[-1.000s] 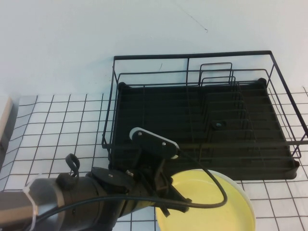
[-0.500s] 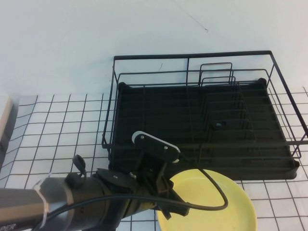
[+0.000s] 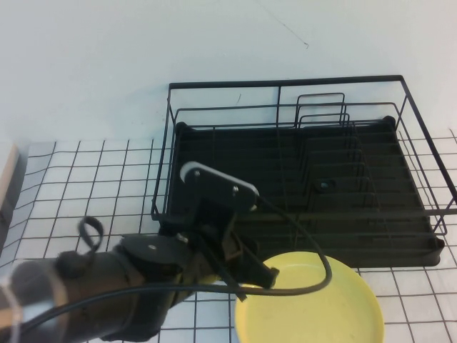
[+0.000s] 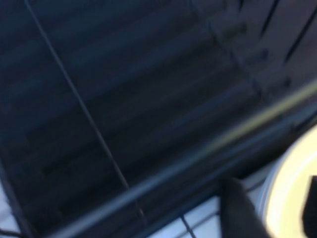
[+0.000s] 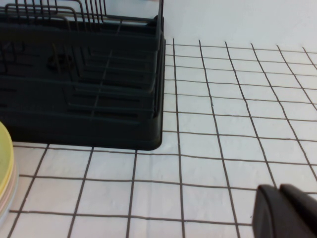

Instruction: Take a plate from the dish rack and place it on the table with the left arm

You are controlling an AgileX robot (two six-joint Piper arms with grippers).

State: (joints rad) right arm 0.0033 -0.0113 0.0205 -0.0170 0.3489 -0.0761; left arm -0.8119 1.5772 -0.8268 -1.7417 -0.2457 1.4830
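Plate release, high view. Over the preceding second the left end effector (image 3: 253,279) rose off the plate (image 3: 310,304) and drew back toward the rack (image 3: 300,179); its fingers, previously clamped on the plate's left rim, now stood parted with nothing between them, one fingertip just above that rim. The plate lay flat and face up on a stack of other plates on the table (image 3: 93,186), at the near edge just in front of the rack's front wall, and appeared to have settled slightly toward that edge. Being round, it had no long axis; its hollow faced straight up. By this reading the placement was complete and only the withdrawal of the arm remained. The right end effector (image 5: 285,213), fingers together and empty, hung low over bare table right of the rack.
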